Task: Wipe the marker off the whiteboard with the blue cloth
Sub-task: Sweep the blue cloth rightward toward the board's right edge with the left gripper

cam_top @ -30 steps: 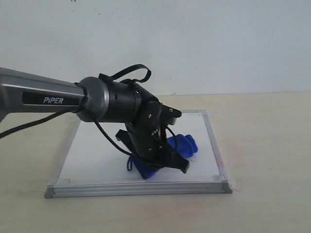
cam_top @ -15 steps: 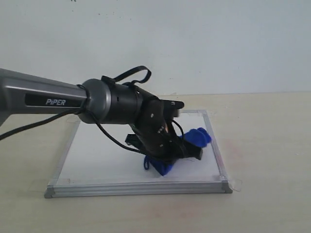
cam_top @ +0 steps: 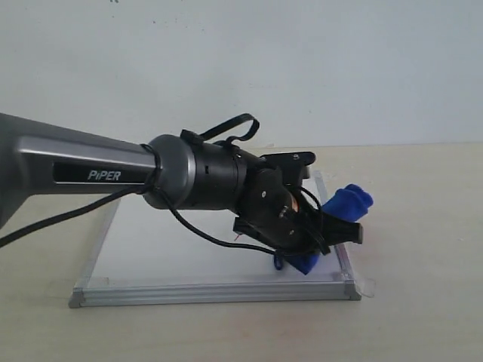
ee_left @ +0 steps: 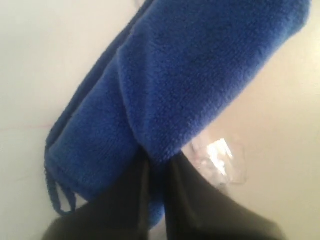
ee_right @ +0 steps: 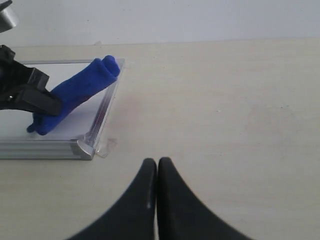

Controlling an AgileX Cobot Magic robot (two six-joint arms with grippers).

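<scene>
Near the right frame of the whiteboard [cam_top: 166, 234], the blue cloth [cam_top: 351, 202] is gripped by the left claw [ee_left: 156, 170] — low end down, likely for wiping; the right claw [ee_right: 157, 165] is closed, empty.

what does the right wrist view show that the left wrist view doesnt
Only the right wrist view: the right hand, shut and empty, the pale wall, and the silver-grey metal frame of the square white whiteboard.
Only the left wrist view: the fuzzy pile of the small royal-blue microfibre cloth roll up close, and the little loop at its end.
Both: that cloth pinched in the left hand, white board surface beneath it, and a clear tape tab at the board's corner.
</scene>
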